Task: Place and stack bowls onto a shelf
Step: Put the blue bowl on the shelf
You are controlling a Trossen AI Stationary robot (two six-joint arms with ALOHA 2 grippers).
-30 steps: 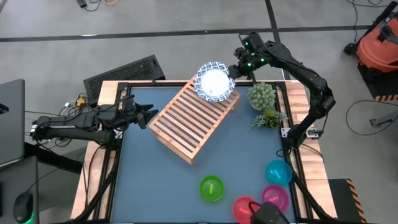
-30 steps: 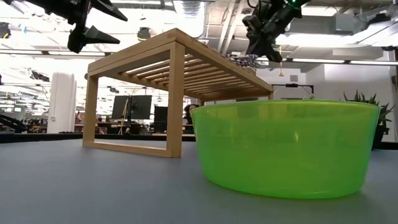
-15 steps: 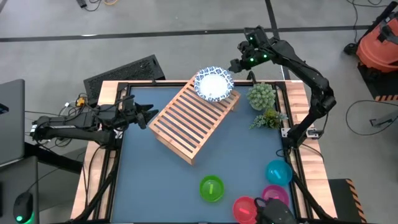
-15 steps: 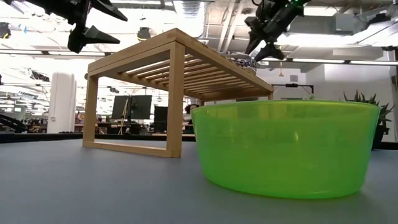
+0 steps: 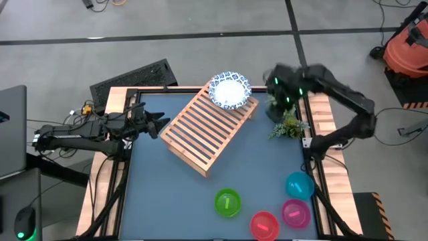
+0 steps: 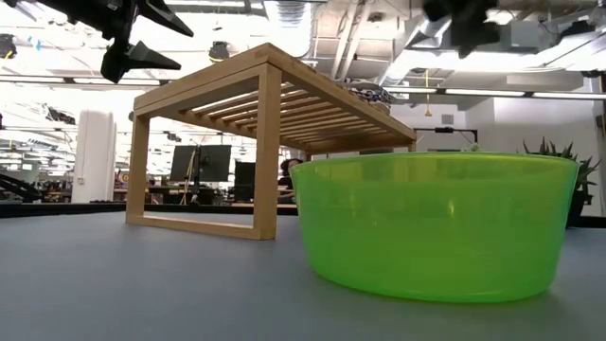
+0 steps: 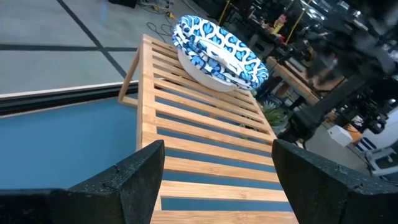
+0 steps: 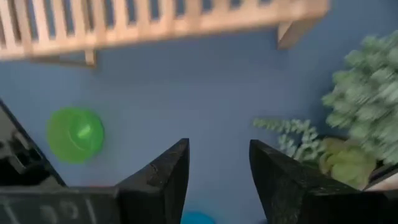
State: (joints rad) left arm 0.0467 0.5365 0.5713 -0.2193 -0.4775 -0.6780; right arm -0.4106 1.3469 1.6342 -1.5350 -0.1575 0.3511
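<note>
Dark right gripper [image 5: 279,94] over plant [image 5: 286,124], fingers apart; left gripper [image 5: 155,125] apart, beside shelf [image 5: 204,130]

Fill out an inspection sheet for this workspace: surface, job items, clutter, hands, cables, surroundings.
Surface: blue tabletop in a black frame, bare in the middle.
Job items: patterned bowls stacked on the far corner of the shelf; green bowl, red bowl, magenta bowl and teal bowl on the tabletop, near-right.
Clutter: plant right of the shelf.
Hands: left hand open, at the shelf's left edge; right hand open, empty, over the plant.
Cables: loose wires behind the left arm.
Surroundings: orange vacuum on the floor, far right; laptop at left.
</note>
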